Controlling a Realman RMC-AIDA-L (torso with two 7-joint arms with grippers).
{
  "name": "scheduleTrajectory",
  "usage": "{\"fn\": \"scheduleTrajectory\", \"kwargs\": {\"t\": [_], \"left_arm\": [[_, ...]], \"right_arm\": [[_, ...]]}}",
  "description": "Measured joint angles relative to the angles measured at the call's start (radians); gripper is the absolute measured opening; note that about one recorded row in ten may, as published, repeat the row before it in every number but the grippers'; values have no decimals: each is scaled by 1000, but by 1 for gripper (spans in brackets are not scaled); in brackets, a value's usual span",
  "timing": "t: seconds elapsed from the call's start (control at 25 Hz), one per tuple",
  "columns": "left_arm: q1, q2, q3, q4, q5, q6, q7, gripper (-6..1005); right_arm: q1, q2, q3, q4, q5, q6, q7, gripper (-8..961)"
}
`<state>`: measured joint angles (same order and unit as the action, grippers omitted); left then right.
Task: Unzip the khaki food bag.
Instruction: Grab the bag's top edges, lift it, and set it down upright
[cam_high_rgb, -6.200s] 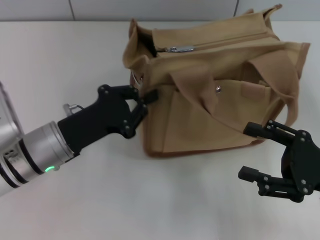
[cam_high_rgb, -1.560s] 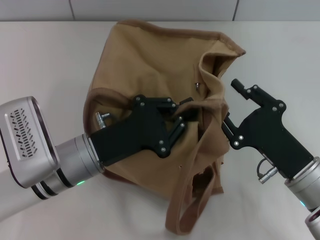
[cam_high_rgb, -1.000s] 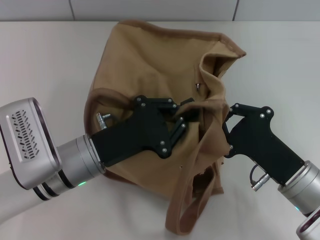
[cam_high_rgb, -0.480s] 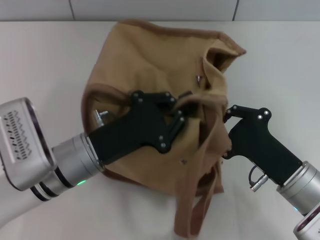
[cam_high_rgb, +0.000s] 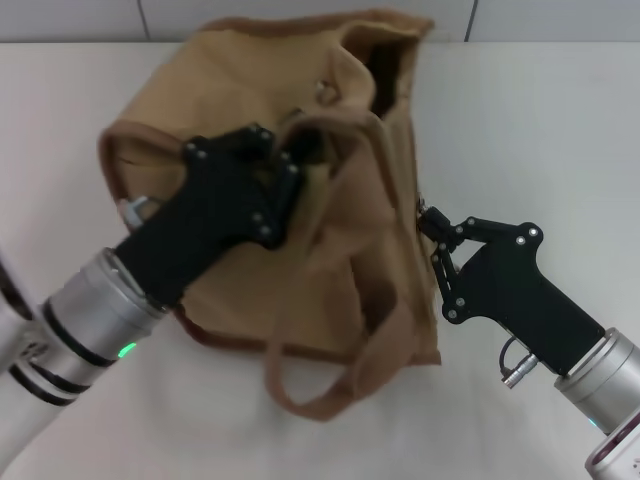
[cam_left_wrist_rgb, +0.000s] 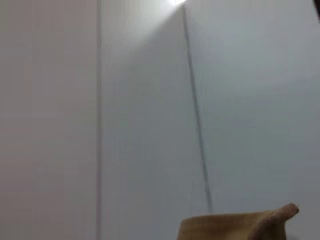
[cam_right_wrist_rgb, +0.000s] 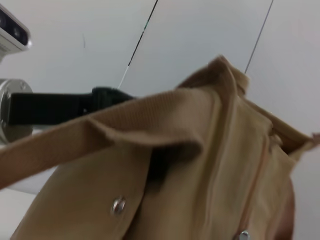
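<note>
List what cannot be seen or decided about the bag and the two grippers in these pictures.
- Zipper line of the khaki food bag: in the head view, folds and the left gripper hide it.
- Left gripper's jaws: buried in cloth; the left wrist view shows only wall and a bag corner.
- Right gripper: its tips meet the bag's edge, grip unclear.
- Right wrist view: blurred, pull uncertain.

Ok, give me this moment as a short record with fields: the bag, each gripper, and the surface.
bag: khaki food bag tipped up on the table, one strap looping toward the camera
left gripper: left gripper at the bag's upper part, shut on a fold of canvas by the strap
right gripper: right gripper against the bag's right edge; grip unclear
surface: white table
zipper: state not visible
</note>
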<state>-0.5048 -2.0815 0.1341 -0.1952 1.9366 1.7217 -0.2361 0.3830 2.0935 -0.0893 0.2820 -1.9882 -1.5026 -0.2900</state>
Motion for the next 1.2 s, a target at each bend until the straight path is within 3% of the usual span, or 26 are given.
{"fn": "scheduleTrajectory", "kwargs": {"t": [0.04,0.44,0.84,1.2], "left_arm": [[22,0,-50,-7,-3,16,-2,74],[103,1,-251,-37,-7,26,-65,74],[139,2,-342,-32,-13,19,-109,74],[140,2,-340,-27,-9,6,-120,75]], "right_arm": [[-1,0,2,-1,0,0,0,2],[-4,0,6,-4,4,9,0,3],[-3,0,7,-5,7,16,0,3],[-3,0,29,2,12,25,15,2]]}}
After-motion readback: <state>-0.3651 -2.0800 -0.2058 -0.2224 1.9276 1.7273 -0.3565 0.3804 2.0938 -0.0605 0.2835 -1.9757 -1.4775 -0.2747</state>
